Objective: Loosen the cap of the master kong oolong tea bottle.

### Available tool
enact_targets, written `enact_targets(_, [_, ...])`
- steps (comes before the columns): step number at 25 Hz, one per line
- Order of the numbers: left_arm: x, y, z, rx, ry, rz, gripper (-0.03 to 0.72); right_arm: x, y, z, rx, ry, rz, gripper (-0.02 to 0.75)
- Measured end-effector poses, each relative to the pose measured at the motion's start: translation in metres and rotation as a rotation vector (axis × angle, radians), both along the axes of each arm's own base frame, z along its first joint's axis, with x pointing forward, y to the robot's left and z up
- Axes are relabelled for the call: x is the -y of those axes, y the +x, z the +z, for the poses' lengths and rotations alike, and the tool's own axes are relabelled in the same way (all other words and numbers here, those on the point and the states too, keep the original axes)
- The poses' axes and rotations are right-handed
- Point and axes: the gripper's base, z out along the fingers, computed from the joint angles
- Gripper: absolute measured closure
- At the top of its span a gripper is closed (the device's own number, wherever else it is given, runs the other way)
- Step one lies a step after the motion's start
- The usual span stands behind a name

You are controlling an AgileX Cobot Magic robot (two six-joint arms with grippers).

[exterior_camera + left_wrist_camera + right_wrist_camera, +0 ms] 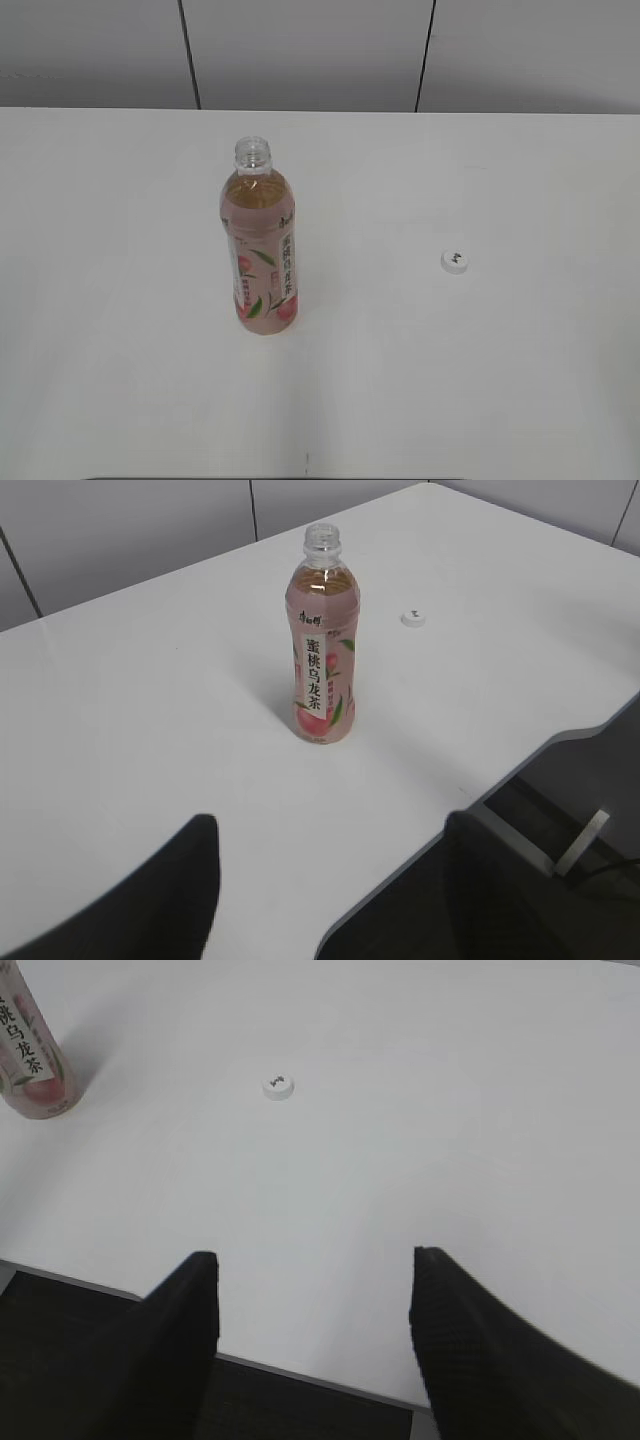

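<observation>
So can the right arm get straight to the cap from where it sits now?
Probably yes. The cap lies alone on bare table, ahead of the open right gripper and slightly to its left. The bottle stands well off to the side, so nothing blocks the approach.

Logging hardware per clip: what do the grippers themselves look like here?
Only the fingers show, and only in the wrist views. The left gripper has two dark, near-black fingers, rounded at the tips and blurred. The right gripper has two black fingers with a fine dotted texture. No markings or arm links visible.
</observation>
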Motion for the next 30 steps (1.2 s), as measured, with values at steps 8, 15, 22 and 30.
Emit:
enact_targets(8, [0.0005,-0.0003,0.0001,0.001,-0.002,0.039,0.262,-0.0003,0.0003,0.0002,0.004,0.002,-0.022,0.277])
enact_targets(15, [0.0058,-0.0034,0.0002,0.002,-0.002,0.509,0.270,-0.0029,0.0003,0.0004,0.007,0.003,-0.307,0.277])
enact_targets(22, [0.0067,-0.0036,0.0002,0.002,-0.002,0.585,0.273,-0.0032,0.0004,0.0006,0.009,0.003,-0.345,0.277])
enact_targets(30, [0.0066,-0.0036,0.0002,0.002,-0.002,0.577,0.292,-0.0032,0.0004,0.0006,0.009,0.004,-0.345,0.277])
